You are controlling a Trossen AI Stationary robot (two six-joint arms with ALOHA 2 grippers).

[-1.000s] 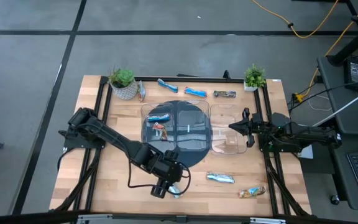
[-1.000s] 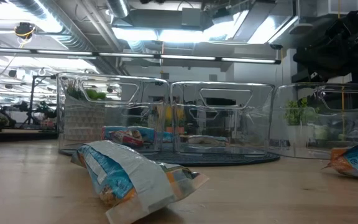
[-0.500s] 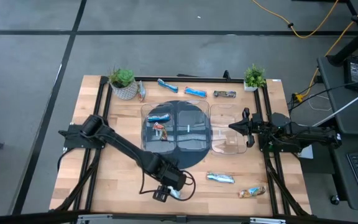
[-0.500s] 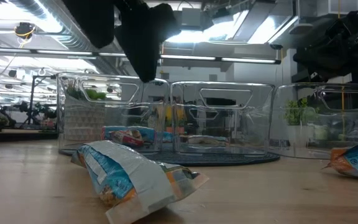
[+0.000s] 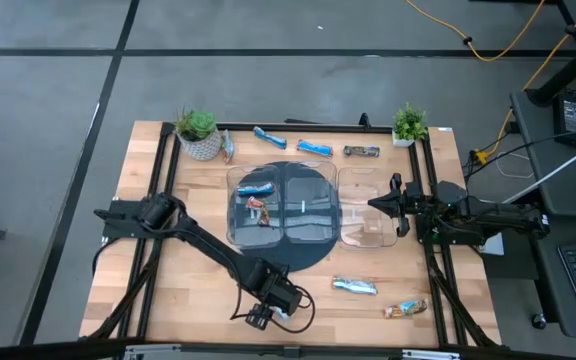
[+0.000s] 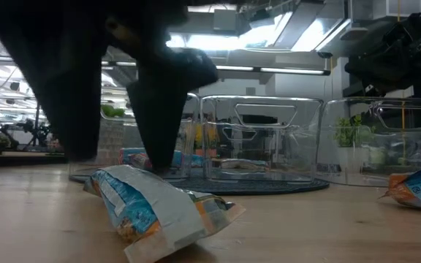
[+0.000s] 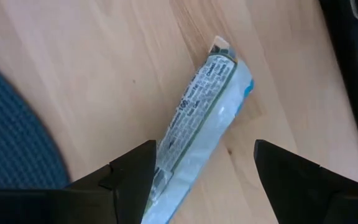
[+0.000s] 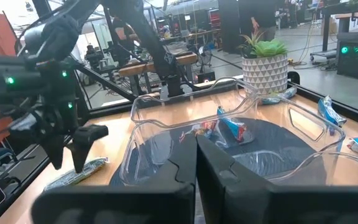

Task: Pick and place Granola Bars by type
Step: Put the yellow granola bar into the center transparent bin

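Since a second ago your left arm has been reaching farther toward the table's near edge, and the left gripper (image 5: 260,318) is now hanging low over a silver-blue granola bar (image 7: 201,118) there, jaws spread wide and holding nothing.

You are seeing the wooden table (image 5: 168,285) whole only from the high view: a dark round mat (image 5: 308,255) sitting mid-table under clear trays (image 5: 368,215), potted plants at the two far corners, grey floor all around. That same view is hiding the bar under the gripper. The left wrist view is showing it plainly, lying flat between the two fingers, its long axis running diagonally away from the camera, one crimped end pointing away. The low view is giving you dark fingers (image 6: 159,109) coming down behind the bar (image 6: 159,212), with a ceiling-lit workshop beyond.

Your right gripper (image 5: 378,204) is waiting at the right tray, jaws closed and empty.

Other bars are lying along the far edge (image 5: 313,148), in the left tray (image 5: 256,189), and near the front right (image 5: 353,286).
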